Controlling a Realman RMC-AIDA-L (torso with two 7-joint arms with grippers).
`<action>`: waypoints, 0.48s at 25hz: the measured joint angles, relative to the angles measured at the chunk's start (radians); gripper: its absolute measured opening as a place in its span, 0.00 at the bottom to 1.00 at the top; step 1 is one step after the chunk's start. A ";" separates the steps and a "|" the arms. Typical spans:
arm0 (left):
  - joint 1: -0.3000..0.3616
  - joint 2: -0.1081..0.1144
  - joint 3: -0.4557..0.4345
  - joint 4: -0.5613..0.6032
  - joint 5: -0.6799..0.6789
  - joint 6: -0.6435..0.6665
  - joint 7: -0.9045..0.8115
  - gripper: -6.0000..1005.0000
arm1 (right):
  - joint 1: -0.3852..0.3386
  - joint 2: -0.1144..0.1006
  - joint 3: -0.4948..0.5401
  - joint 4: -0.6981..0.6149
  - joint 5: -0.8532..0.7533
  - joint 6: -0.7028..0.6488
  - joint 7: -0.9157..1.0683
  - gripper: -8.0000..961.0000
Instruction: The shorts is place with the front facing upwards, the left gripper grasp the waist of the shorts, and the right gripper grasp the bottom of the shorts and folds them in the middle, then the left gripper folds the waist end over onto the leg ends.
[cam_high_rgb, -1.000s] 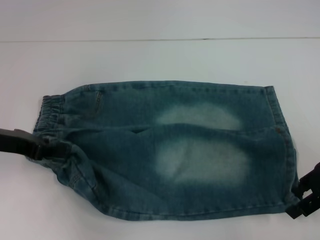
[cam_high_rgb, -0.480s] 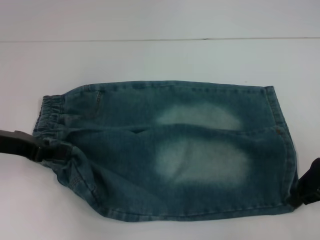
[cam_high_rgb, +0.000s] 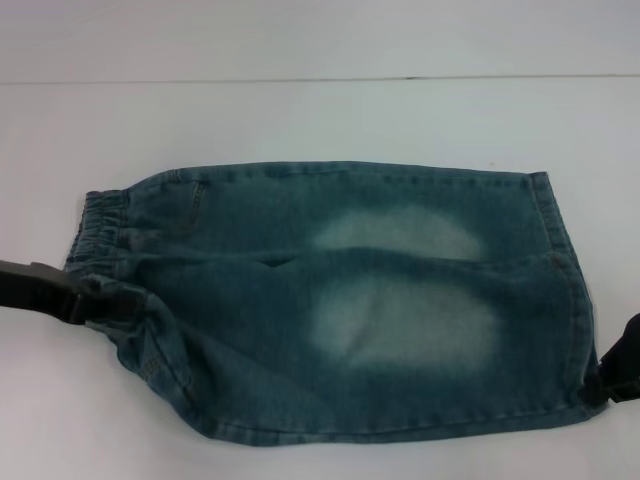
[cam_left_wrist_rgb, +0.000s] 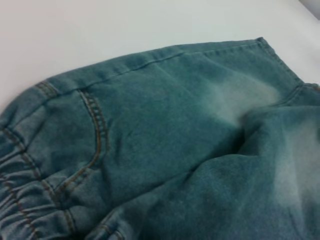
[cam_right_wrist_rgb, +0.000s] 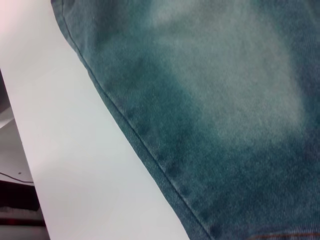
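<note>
Right claw (cam_high_rgb: 618, 375) slid outward off shorts (cam_high_rgb: 340, 300) hem, grip unclear; left claw (cam_high_rgb: 100, 300) clamps waistband

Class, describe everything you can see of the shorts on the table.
The shorts are blue-green denim with pale faded patches, orange stitching and a gathered elastic waist. They lie with both legs side by side on the white table, waist toward the robot's left. The left hand touches the waist end; the right hand sits at the hem corner.

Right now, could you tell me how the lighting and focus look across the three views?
Head view: even, soft light, the shorts casting hardly any shadow on the table. Left wrist view: waist seams in the foreground soft, mildly blurred. Right wrist view: hem edge fairly crisp, no glare.
</note>
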 joint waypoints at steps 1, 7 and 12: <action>-0.001 0.001 0.000 0.002 0.000 0.007 -0.004 0.05 | -0.004 -0.002 0.012 0.000 0.000 -0.002 -0.008 0.04; -0.004 0.005 -0.006 0.028 -0.001 0.023 -0.053 0.06 | -0.036 -0.024 0.184 0.032 0.010 -0.061 -0.138 0.04; -0.004 0.014 -0.009 0.029 -0.002 -0.032 -0.108 0.06 | -0.104 -0.042 0.339 0.069 0.184 -0.061 -0.255 0.04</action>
